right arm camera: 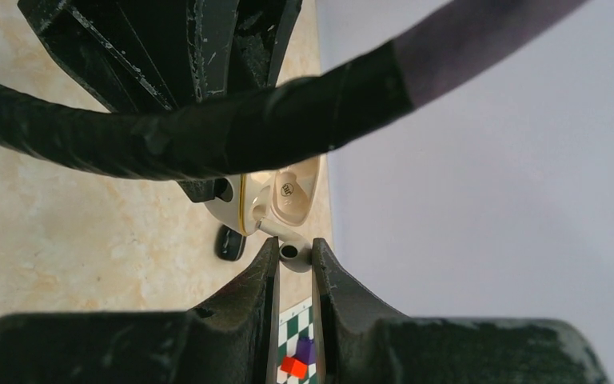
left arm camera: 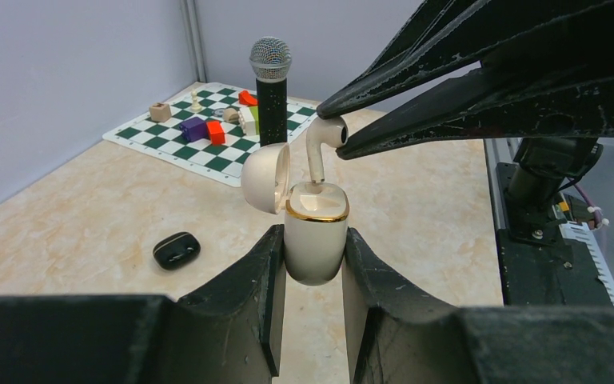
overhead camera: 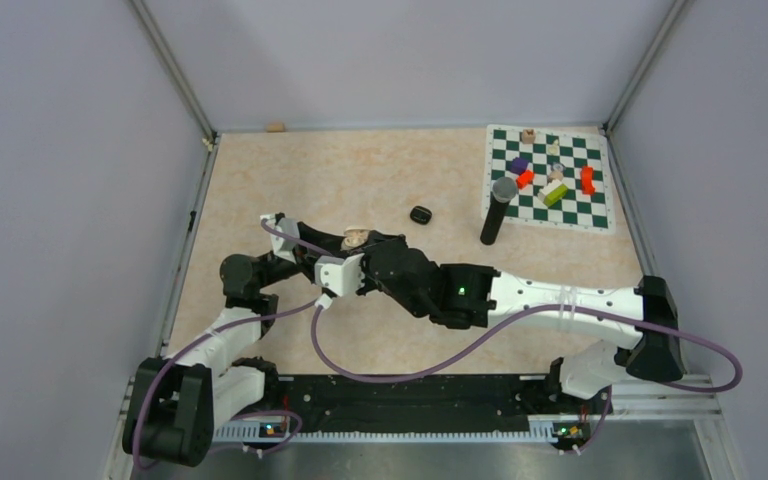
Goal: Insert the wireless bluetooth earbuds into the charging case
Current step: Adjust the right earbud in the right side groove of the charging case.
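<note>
- Whitish earbud [left arm camera: 318, 148] pinched by its head in the right tool [left arm camera: 329, 130], stem down, tip at the socket of the open charging case [left arm camera: 314, 256].
- Case clamped upright in the left tool [left arm camera: 313, 236], lid [left arm camera: 265, 178] hinged back.
- Keep the stem plumb, lower straight, let go only once seated.
- Small mark [right arm camera: 288, 190] inside the lid, too small to read.
</note>
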